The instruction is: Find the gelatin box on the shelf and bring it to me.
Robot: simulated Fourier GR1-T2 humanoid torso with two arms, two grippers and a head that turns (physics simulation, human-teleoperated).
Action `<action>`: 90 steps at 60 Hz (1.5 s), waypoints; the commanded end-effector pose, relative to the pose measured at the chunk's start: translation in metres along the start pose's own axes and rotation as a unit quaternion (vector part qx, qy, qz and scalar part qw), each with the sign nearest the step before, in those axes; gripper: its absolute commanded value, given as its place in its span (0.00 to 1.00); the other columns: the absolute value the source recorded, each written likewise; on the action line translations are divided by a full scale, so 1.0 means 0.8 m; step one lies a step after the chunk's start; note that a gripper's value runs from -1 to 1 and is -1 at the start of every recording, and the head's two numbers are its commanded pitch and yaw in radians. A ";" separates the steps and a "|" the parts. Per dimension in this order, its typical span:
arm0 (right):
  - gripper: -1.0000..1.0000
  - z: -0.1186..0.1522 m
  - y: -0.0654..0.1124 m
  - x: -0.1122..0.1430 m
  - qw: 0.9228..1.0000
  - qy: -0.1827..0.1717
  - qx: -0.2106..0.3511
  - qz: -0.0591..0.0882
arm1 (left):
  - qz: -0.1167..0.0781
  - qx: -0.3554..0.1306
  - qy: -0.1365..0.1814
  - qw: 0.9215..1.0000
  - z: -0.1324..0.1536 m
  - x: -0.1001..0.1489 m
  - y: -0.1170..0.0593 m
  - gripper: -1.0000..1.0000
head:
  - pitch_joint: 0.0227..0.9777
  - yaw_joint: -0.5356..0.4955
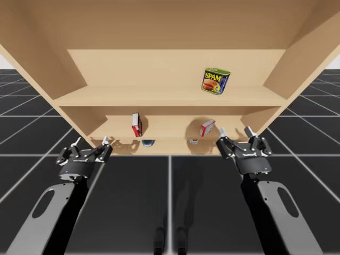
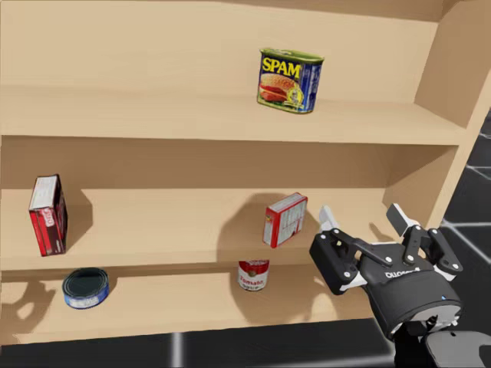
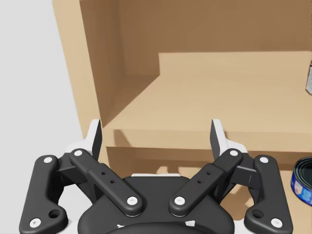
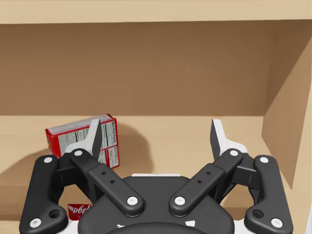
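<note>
Gelatin box (image 2: 285, 220), small, red-and-white: stands tilted on middle shelf (image 2: 169, 222), centre of head view | right gripper (image 2: 362, 217): fingers spread, empty, just right of box, not touching | left gripper (image 1: 91, 141): fingers spread, empty, lower left of high view

The shelf (image 2: 192, 119) looks like pale wood, smooth and matt, with no visible grain. The rectangular can (image 2: 289, 80) has a glossy printed skin with a faint metal sheen at its edges. The tilted red box (image 2: 285, 220) and the upright red box (image 2: 47, 215) look like matt printed card. The flat blue can (image 2: 85, 287) has a dark, shiny metal lid. The red-and-white can (image 2: 253, 274) wears a paper-like label. The right gripper (image 4: 156, 141) and left gripper (image 3: 156, 139) have matt black links, pale rivets and smooth white fingertips (image 4: 218, 134). The dark floor (image 1: 170, 202) is smooth with a slight sheen.
</note>
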State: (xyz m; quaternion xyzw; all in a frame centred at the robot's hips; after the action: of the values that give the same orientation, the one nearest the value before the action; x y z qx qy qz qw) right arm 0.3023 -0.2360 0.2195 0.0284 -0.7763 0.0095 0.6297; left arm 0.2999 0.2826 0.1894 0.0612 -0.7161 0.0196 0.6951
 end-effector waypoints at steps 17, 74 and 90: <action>0.00 0.005 0.001 0.012 0.999 0.003 0.023 -0.039 | -0.001 -0.003 0.002 1.000 -0.001 -0.003 -0.006 0.00 | 0.58 0.26; 0.00 -0.071 0.030 -0.040 0.984 0.102 0.141 0.031 | 0.006 0.011 0.007 1.000 -0.001 -0.003 0.000 0.00 | 0.59 0.24; 0.00 -0.111 0.023 -0.059 0.983 0.122 0.133 0.038 | 0.007 0.009 0.003 1.000 -0.002 -0.003 0.000 0.00 | 0.59 0.24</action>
State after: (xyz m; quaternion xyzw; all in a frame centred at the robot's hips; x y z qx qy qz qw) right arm 0.3784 -0.2072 0.2000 0.0905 -0.6926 0.1411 0.7016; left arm 0.3010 0.2827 0.1867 0.0635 -0.7129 0.0309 0.6977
